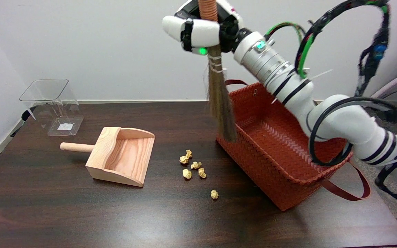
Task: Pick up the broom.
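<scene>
Right hand (198, 29) at top centre, white-and-black shell fingers wrapped around the broom (219, 93) handle, gripping it. The broom hangs near vertical in the air; ribbed reddish-brown handle runs out of the top edge, pale cord bindings just under the hand, then a narrow tuft of brownish straw bristles, slightly flared and tilted to the right. Bristle tips hang in front of the near-left rim of the basket (274, 165); can't tell if they touch it. Green light glows on the hand's underside.

The basket is woven orange-red plastic, rectangular, open top, herringbone texture inside, flat dark-red strap handles at both ends. The white arm with black cable loops crosses above it.

Dustpan (121, 156) is light unfinished wood with visible grain, scoop-shaped with curved side walls and a round dowel handle pointing left; it lies flat, well left of the basket. Paper scraps (193, 165), small crumpled yellowish balls, cluster between the dustpan and basket, one more set apart nearer the camera. Clear plastic container (52, 106), squarish and tapered, stands at the far left. Table (81, 213) is dark glossy wood veneer.
</scene>
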